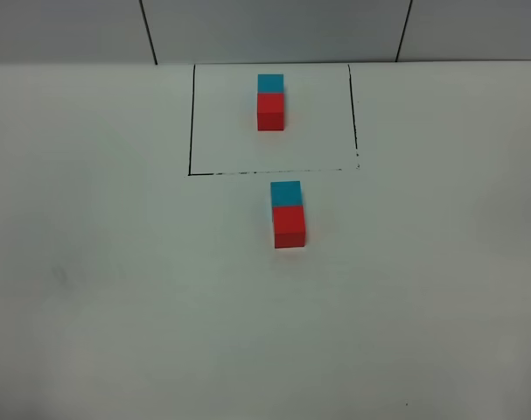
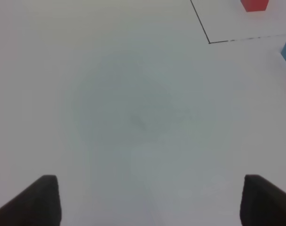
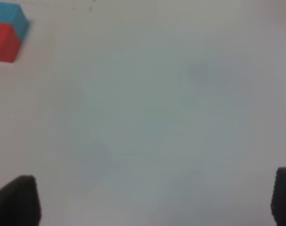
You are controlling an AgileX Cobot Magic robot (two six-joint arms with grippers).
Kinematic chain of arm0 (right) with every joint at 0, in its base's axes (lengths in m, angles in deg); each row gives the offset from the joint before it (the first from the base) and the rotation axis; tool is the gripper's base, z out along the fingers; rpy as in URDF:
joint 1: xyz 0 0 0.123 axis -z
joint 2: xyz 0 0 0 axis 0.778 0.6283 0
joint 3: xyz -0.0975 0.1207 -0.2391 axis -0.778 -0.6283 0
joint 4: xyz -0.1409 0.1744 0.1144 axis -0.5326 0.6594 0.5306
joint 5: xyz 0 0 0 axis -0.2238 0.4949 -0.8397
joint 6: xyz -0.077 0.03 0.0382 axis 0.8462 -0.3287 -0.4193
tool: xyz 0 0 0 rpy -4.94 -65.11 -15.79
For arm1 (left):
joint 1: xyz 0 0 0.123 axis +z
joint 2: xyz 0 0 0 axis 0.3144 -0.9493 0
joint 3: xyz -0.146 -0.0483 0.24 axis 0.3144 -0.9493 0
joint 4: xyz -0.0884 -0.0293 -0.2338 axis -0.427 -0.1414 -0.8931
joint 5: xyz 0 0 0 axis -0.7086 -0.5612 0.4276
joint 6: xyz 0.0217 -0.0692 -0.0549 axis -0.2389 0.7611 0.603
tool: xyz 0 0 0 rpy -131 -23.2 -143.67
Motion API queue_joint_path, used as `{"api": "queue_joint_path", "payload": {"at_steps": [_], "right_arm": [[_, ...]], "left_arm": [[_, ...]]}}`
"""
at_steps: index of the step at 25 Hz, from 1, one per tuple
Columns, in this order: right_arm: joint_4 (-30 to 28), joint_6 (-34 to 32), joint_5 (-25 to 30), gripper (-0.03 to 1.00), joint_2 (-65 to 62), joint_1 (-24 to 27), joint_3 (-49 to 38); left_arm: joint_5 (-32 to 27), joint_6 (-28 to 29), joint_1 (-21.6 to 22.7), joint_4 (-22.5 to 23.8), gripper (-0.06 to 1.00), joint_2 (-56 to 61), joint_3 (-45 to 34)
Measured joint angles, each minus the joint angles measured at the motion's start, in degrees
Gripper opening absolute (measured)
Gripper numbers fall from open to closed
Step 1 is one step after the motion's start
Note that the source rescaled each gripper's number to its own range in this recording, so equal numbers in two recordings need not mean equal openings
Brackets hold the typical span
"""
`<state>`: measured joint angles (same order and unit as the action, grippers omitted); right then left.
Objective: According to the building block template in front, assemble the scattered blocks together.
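Standing on the white table, inside a thin black drawn frame toward its far edge, is the template pair: a cyan cube at the back touching a red cube in front of it.

Just in front of the frame's near line, outside it, the two loose cubes sit together — the cyan cube at the far side and the red cube at the near side, faces touching, in the same order as the template. The pair is turned very slightly relative to the template. No gripper touches either cube, and neither arm appears in the overhead view.

Left gripper: two dark fingertips show at opposite sides of the left wrist view, spread wide, with bare table between them. The frame's corner and slivers of a red and a cyan cube appear at the edge of that view, well apart from the fingertips.

Right gripper: dark fingertips are likewise set wide apart, nothing between them. The joined loose cubes appear in a corner of the right wrist view, well clear of the fingertips — the picture is blurred.
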<state>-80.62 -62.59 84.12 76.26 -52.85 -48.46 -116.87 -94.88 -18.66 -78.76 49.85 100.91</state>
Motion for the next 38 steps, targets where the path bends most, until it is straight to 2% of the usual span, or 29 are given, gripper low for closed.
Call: {"api": "queue_joint_path", "payload": {"at_steps": [4,13,38], "right_arm": [[0.04,-0.05,2.88,0.91,-3.69,-0.26,-1.36],[0.11,-0.15,3.25,0.76,-11.64,-0.26,-1.59],[0.96,-0.16,3.25,0.75,-11.73,-0.26,-1.59]], "left_arm": [[0.0,-0.06,0.0,0.0,0.69,0.0,0.0],[0.0,-0.06,0.0,0.0,0.69,0.0,0.0],[0.0,-0.01,0.0,0.0,0.69,0.0,0.0]]}}
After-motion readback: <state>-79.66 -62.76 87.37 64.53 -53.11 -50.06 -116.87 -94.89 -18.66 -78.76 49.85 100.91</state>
